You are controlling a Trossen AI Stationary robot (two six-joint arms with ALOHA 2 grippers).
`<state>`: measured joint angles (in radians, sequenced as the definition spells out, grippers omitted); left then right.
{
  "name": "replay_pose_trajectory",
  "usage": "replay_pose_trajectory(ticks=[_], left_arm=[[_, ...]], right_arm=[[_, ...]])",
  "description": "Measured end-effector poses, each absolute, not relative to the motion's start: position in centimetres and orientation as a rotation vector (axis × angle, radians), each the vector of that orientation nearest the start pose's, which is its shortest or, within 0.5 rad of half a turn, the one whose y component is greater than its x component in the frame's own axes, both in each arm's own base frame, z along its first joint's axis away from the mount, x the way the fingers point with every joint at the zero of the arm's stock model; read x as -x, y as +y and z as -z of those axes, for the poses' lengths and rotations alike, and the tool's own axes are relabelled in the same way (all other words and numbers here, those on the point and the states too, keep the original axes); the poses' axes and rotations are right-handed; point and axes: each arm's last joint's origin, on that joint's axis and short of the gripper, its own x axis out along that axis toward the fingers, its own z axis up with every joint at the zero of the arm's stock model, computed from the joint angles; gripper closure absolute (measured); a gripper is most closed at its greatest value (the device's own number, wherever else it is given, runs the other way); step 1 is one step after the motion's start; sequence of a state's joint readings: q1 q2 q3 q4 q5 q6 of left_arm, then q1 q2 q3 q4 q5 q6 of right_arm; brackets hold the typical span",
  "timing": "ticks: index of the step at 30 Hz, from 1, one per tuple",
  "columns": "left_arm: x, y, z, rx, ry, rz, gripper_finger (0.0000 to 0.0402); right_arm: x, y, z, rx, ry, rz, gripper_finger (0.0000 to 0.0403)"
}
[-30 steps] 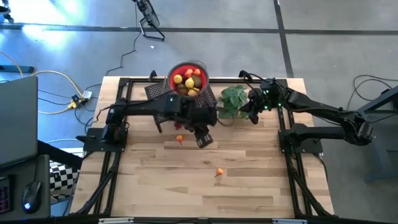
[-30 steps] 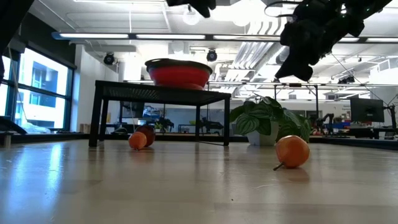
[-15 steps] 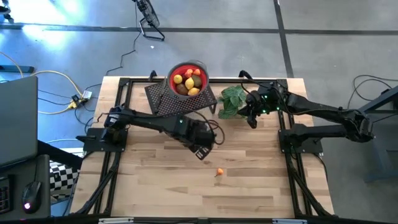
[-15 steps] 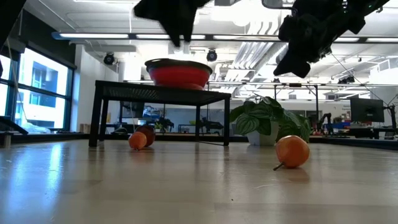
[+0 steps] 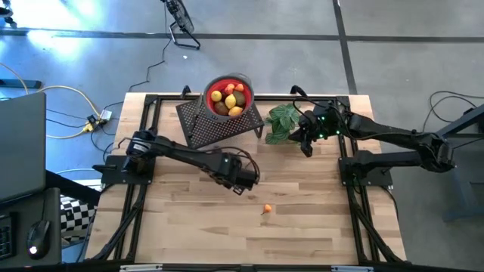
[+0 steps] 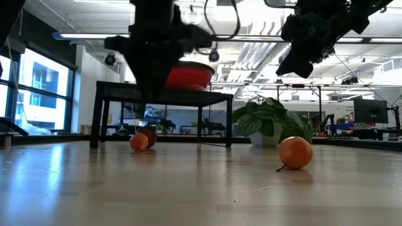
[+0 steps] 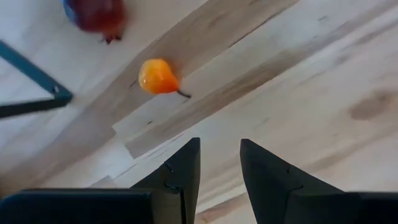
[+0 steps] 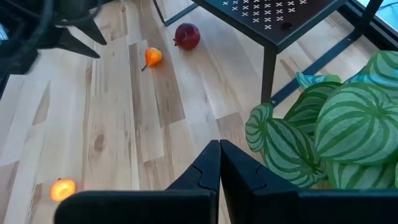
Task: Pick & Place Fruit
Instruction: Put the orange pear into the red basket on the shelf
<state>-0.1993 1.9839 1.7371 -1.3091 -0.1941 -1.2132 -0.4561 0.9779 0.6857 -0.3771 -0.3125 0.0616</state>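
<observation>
1. While most of the fruit already sits in the red bowl [image 5: 228, 97] on the black mesh stand [image 5: 219, 125] at 12 o'clock of the table [image 5: 302, 227], three pieces are still loose, so I judge the job well along but unfinished.
2. An orange piece [image 7: 157, 76] and a dark red piece [image 7: 99, 12] lie near each other beside the stand's leg; in the high view the left arm covers them.
3. Another orange piece [image 5: 266, 209] lies alone in mid-table, toward 6 o'clock, well apart from the others.
4. Hanging just above the first orange piece, the left pincer [image 7: 219, 163] has its fingers a little apart and holds nothing.
5. Up at 1 o'clock, the right pincer [image 8: 219, 163] waits beside the leafy plant [image 5: 283, 119], fingers pressed together and empty.
6. Left to do, by my reading: lift each of the three loose pieces into the bowl.
</observation>
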Motion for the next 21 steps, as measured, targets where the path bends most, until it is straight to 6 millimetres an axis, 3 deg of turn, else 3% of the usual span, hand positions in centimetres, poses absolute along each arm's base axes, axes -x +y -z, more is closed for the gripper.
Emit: replay_pose_trajectory(ticks=[11,21], left_arm=[[-36.2,-7.0,-22.2,0.937,1.119,-1.262,0.0294],[-36.3,-7.2,-20.6,1.007,0.995,-1.308,0.0293]], right_arm=[[-18.4,-8.0,-25.1,-0.328,0.599,0.165,0.04],[-18.4,-8.1,-25.2,-0.316,0.597,0.193,0.0401]])
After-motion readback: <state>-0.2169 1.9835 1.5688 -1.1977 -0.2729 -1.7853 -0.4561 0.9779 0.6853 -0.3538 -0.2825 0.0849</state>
